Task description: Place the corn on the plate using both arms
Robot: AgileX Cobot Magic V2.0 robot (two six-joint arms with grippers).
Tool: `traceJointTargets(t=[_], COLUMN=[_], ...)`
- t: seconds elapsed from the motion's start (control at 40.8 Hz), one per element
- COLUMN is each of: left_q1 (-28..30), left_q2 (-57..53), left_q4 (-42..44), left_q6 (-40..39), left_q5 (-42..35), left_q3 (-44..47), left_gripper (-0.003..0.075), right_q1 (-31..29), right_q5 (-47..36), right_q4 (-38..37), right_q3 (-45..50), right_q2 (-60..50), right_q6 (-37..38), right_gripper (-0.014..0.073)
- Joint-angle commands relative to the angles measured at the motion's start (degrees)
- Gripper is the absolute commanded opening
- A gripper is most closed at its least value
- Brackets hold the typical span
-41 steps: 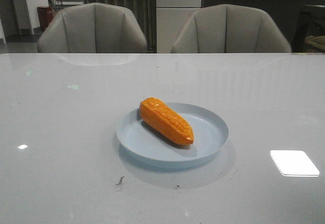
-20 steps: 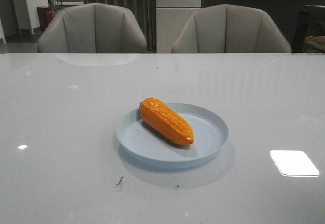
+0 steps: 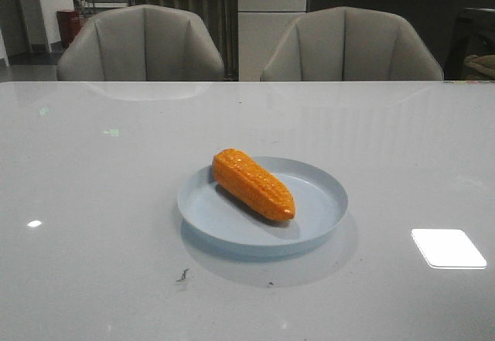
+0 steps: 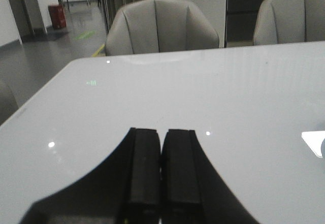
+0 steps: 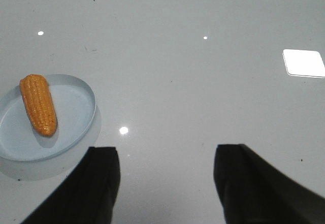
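The orange corn (image 3: 253,184) lies on the pale blue plate (image 3: 317,202) in the middle of the white table, tapered end toward the front right. Both also show in the right wrist view, the corn (image 5: 38,103) on the plate (image 5: 76,102). My right gripper (image 5: 166,153) is open and empty, above bare table, apart from the plate. My left gripper (image 4: 161,132) is shut and empty over bare table; the plate and corn are out of its view. Neither gripper shows in the front view.
Two grey chairs (image 3: 141,43) (image 3: 352,45) stand behind the table's far edge. The left edge of the table (image 4: 35,102) shows in the left wrist view. A bright light reflection (image 3: 448,248) lies on the table at front right.
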Motion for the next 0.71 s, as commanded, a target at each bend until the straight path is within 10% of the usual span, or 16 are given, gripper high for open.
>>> traceJointTargets(t=[0.0, 0.686], left_q1=[0.0, 0.0], left_q2=[-0.9, -0.9], left_q4=[-0.2, -0.2], left_q6=[-0.1, -0.1], left_q5=[-1.5, -0.9], left_q3=[2.2, 2.2], left_gripper=[0.0094, 0.0094], right_q1=[-0.3, -0.3], right_q5=[-4.2, -4.4], right_q4=[0.4, -2.0], right_q3=[-1.4, -0.3], right_q2=[0.3, -3.9], right_q6=[-0.1, -0.1], right_gripper=[0.0515, 0.0505])
